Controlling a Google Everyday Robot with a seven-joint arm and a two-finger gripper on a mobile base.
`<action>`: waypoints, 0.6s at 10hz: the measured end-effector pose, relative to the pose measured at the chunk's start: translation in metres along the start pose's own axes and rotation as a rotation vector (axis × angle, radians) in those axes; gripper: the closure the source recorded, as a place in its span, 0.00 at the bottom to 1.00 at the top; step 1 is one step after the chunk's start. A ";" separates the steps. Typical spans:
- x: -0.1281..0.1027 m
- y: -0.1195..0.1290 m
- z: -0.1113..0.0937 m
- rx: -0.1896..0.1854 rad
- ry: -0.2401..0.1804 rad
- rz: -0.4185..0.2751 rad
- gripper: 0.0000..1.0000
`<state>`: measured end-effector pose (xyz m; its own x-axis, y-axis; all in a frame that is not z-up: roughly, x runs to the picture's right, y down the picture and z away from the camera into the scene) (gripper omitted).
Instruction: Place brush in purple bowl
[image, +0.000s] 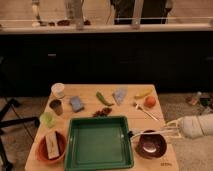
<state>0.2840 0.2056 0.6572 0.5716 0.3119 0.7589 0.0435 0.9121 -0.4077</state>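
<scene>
Glossy purple bowl (152, 144), wooden table (90, 95)

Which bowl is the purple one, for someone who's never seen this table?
Start at the big green tray at the wooden table's front edge. The purple bowl sits just right of it, under the gripper, which holds the brush over its rim. It is dark and glossy; the orange-red bowl sits left of the tray.

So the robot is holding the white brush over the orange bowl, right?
Not quite. In the camera view the gripper comes in from the right, jaws shut on the brush, but it holds it over the purple bowl. The orange bowl is at the table's other front corner.
</scene>
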 end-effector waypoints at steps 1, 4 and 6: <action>0.004 0.003 0.001 -0.002 -0.003 0.014 0.90; 0.020 0.013 0.010 -0.024 -0.015 0.058 0.90; 0.026 0.013 0.017 -0.039 -0.022 0.074 0.89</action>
<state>0.2856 0.2306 0.6804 0.5561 0.3845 0.7368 0.0342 0.8752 -0.4825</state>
